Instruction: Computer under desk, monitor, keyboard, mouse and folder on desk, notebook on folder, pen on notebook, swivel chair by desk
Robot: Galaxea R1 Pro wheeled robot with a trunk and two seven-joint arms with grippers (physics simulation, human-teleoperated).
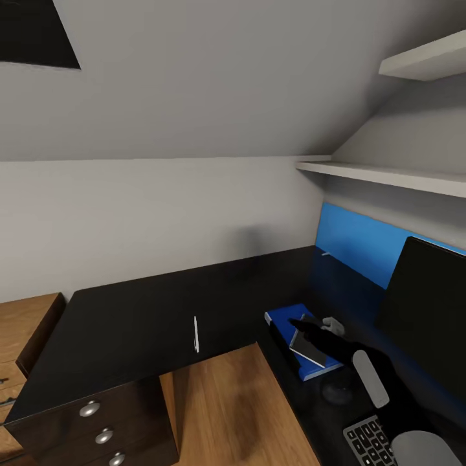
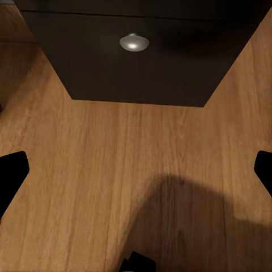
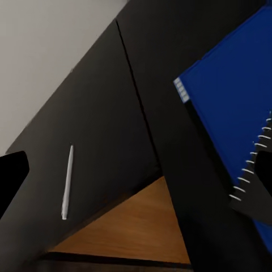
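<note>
Right hand (image 1: 304, 325) over the folder (image 1: 285, 318), fingers parted around the notebook's (image 1: 307, 349) edge; grip cannot be told. Notebook lies on the folder on the bench (image 1: 142, 323), beside monitor (image 1: 427, 317). Pen (image 1: 196, 334) lies well apart. Left hand (image 2: 136, 170), spread wide and holding nothing, faces the floor (image 2: 113, 187).

Soft, even light fills the room, with no visible source. The glossy black desk (image 1: 149, 317) reflects the pale wall faintly and shows no hard glare. A broad, blurry-edged shadow darkens the wooden floor (image 2: 113, 187) in the left wrist view. Renders are slightly soft; straight lines splay outward near the head view's edges.
</note>
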